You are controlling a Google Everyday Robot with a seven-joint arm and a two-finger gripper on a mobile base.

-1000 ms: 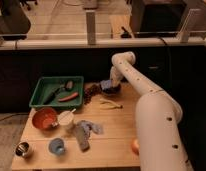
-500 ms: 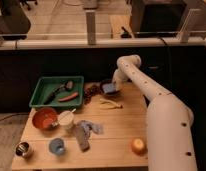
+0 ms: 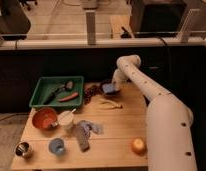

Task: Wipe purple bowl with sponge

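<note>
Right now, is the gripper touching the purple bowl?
Cannot tell. In the camera view the gripper hangs low over the purple bowl and overlaps its far side, but neither contact nor a gap shows plainly.

Robot test area in an office or laboratory interior. A light wooden table (image 3: 121, 131) stands against a dark low partition (image 3: 51, 62) capped by a pale rail (image 3: 56, 43), above which clear panels are held by upright posts (image 3: 90, 27). Beyond the partition, in the upper part of the frame, lie an open pale floor (image 3: 61, 17) and dark furniture (image 3: 158, 15) at upper right. The white arm's gripper (image 3: 112, 86) sits at the purple bowl (image 3: 107, 90) near the table's far edge, centre frame.
</note>
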